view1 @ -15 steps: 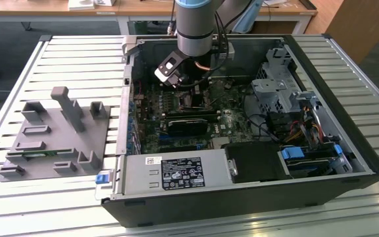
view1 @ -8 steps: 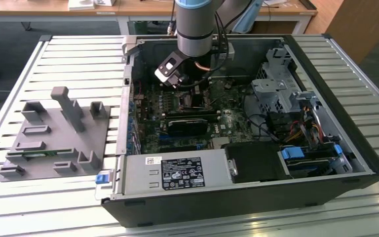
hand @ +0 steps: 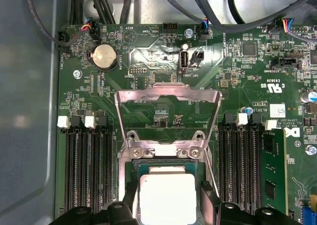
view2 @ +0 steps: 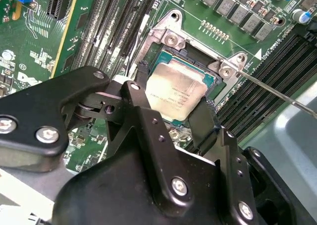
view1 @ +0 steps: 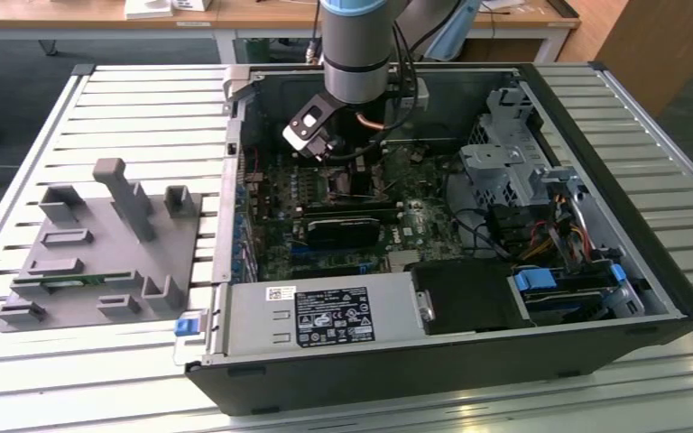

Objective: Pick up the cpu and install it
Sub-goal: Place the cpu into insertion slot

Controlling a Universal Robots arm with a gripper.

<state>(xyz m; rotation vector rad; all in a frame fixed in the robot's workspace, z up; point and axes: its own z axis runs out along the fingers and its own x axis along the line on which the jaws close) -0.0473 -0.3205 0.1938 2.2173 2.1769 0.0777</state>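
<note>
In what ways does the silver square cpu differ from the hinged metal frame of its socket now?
The flat square cpu with the silver-grey metal top is a solid plate; the hinged bare-metal socket frame is a hollow window, with green board showing through it. The cpu lies in the socket; the frame is swung open, away from it. Both are silvery metal and roughly square.

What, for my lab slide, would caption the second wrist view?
Gripper poised over the cpu, which lies inside the motherboard socket frame, memory slots on either side.
</note>
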